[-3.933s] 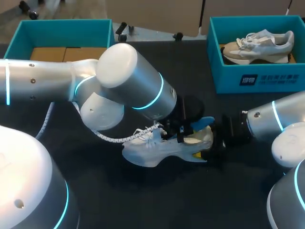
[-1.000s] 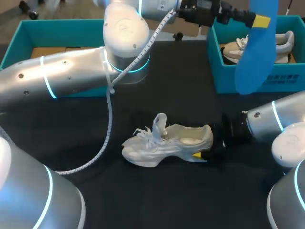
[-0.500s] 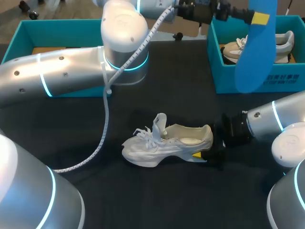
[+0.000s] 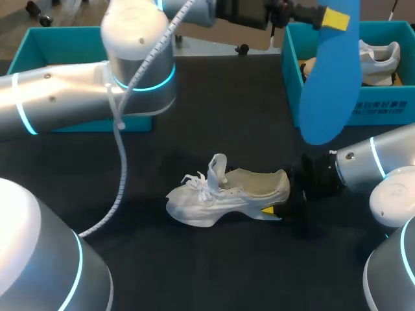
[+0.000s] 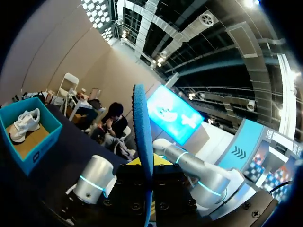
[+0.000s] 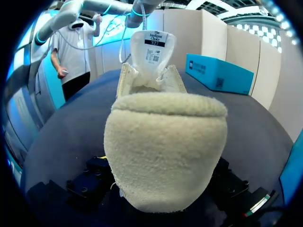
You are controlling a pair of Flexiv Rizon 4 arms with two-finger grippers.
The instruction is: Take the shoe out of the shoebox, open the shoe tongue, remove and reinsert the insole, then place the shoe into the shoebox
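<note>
Left gripper [image 4: 326, 15] is way up over the far right of the table [image 4: 194, 259], pinched shut on the top end of the blue insole [image 4: 327, 84]. That thing just dangles straight down from it, well clear of the tabletop. From the head cam it hangs in front of the right shoebox [image 4: 389, 110]. On the left wrist cam I see the insole [image 5: 142, 137] edge-on, sticking out from between the fingers.

Right gripper [image 4: 280, 205] is down low at the heel of the shoe [image 4: 227, 191], fingers closed on the heel from both sides as far as I can make out. One yellow tip shows on the near side, tucked under the heel. The shoe sits upright on its sole around mid-table, toe toward my left arm, heel toward my right. Its tongue [image 4: 218, 167] is pulled up and standing. On the right wrist cam the fuzzy heel [image 6: 163, 146] is right ahead of the gripper, with the tongue [image 6: 149, 45] upright beyond it, label side facing me.

A second shoe [image 4: 379, 55] lies in the right shoebox. Left shoebox [image 4: 78, 31] sits at the far left corner, well apart from everything.
</note>
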